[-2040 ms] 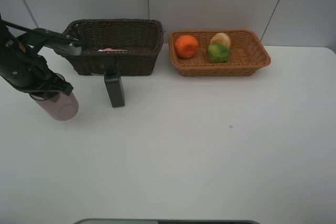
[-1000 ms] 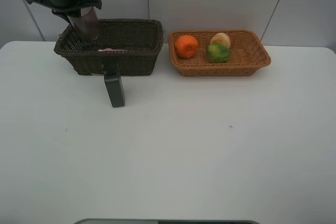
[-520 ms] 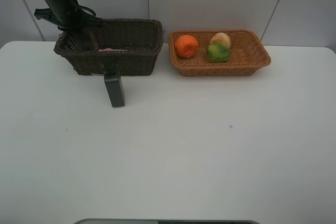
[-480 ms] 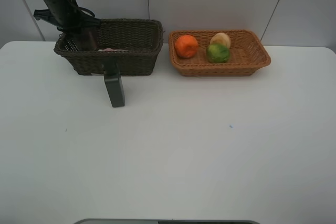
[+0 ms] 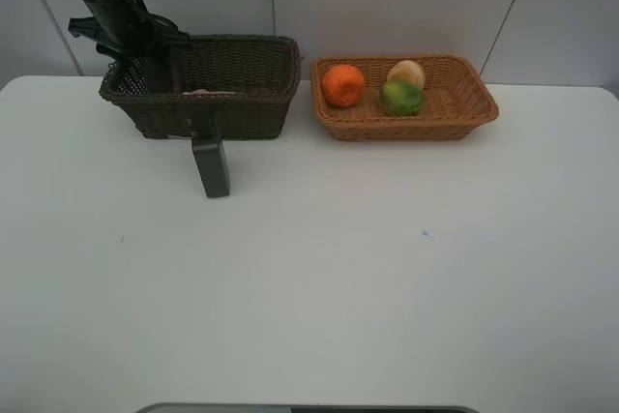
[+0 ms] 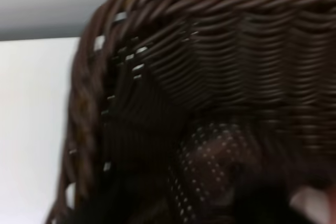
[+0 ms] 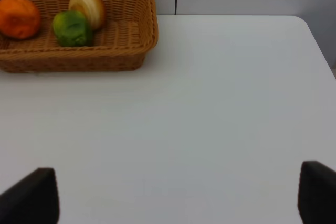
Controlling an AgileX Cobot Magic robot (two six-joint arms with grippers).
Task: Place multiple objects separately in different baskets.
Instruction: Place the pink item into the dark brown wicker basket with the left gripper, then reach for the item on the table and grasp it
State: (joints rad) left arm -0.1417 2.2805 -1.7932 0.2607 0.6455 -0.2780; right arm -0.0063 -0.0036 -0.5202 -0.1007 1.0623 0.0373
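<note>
Reaching into the far-left corner of the dark basket (image 5: 198, 84), left gripper (image 5: 145, 63) sits low inside; can't tell if its jaws hold the cup or are spread — wrist view is blurred weave. Risk: snagging the stiff woven rim on exit & dragging the basket onto the dark bottle (image 5: 211, 166) standing just near it. Right gripper (image 7: 178, 195) spread, idle. Orange (image 5: 342, 85), lime (image 5: 400, 98), peach (image 5: 406, 73) sit round & smooth in the shallow tan basket (image 5: 464, 115), right.

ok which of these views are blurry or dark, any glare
Left wrist: soft and dim, filled by the dark basket weave, lower part nearly black. Right wrist: fairly sharp, evenly lit, tan basket clear. Exterior high: sharp, no glare, faint shadow beside the dark bottle.
</note>
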